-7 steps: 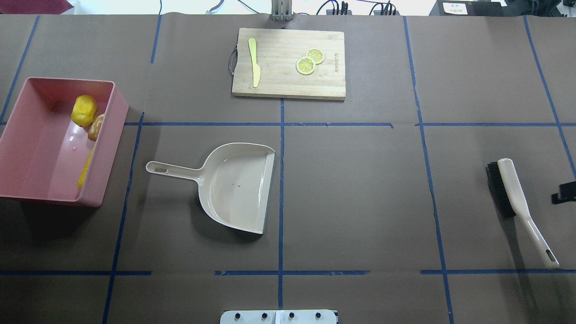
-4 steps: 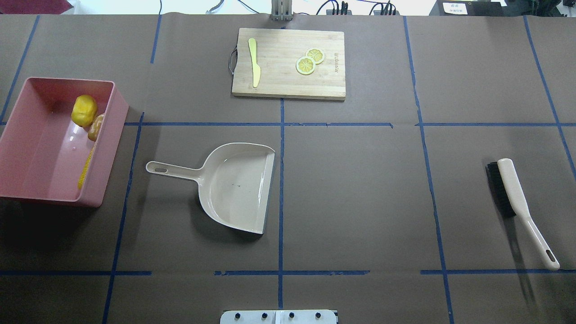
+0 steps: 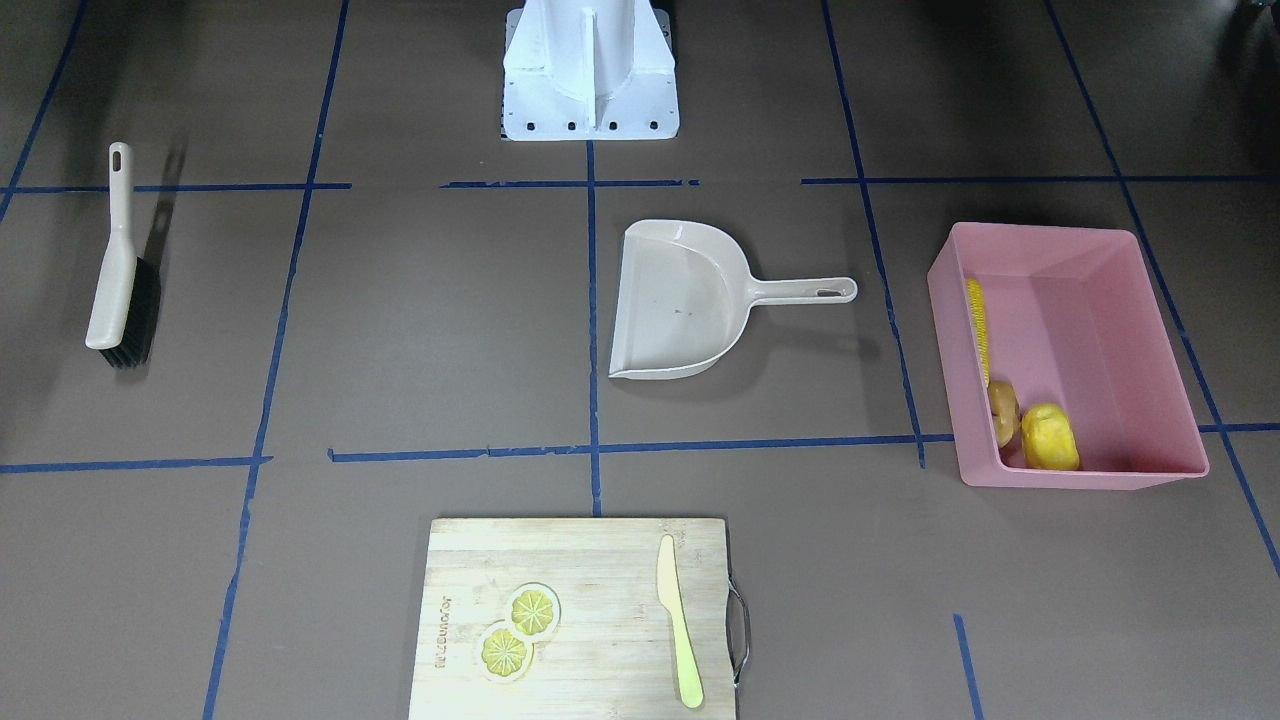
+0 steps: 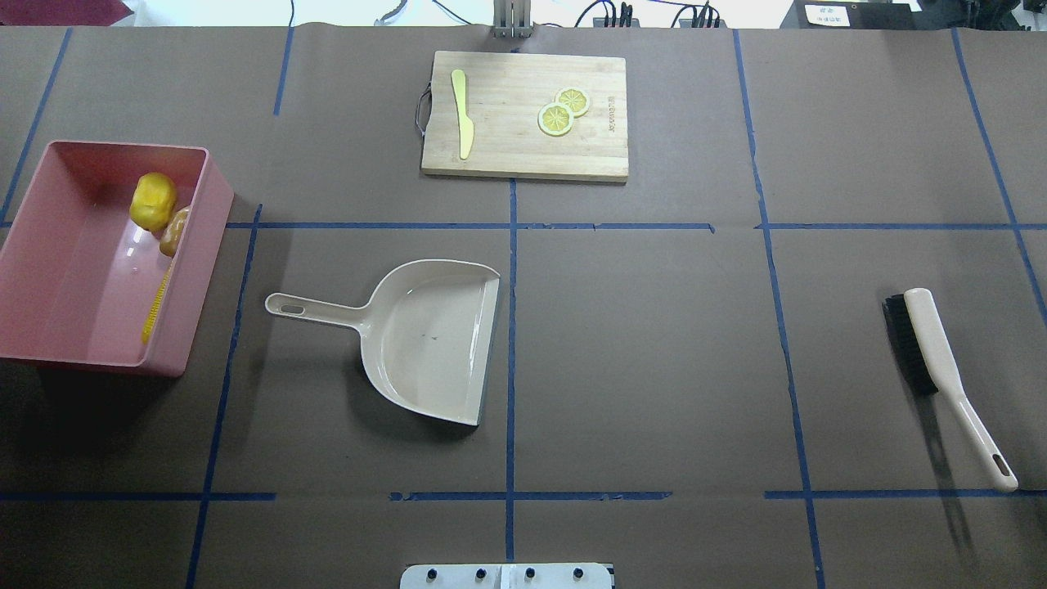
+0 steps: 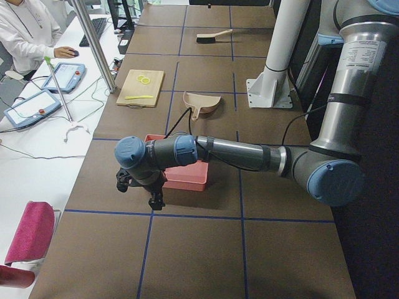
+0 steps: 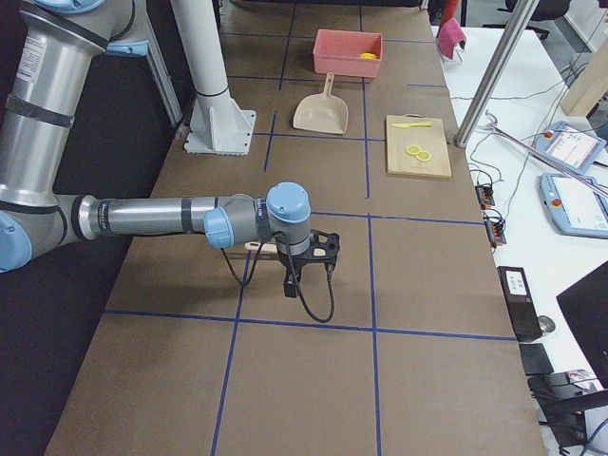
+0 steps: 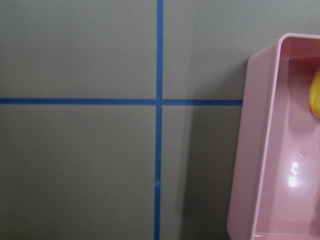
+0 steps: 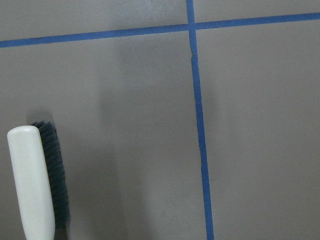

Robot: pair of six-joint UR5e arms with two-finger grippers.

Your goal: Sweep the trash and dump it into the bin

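Observation:
The pink bin stands at the table's left end, and it also shows in the front view and the left wrist view. Inside it lie the corn cob, the yellow potato lump and the tan ginger root. My left gripper shows only in the exterior left view, just outside the bin's outer end; it is open. My right gripper shows only in the exterior right view, beside the brush; it is open too.
The beige dustpan lies empty mid-table with its handle toward the bin. The brush lies at the right end and shows in the right wrist view. A cutting board at the far edge holds a knife and lemon slices.
The dark part of my right gripper at the overhead view's right edge has moved out of that view. The bin, trash, dustpan and brush have not moved.

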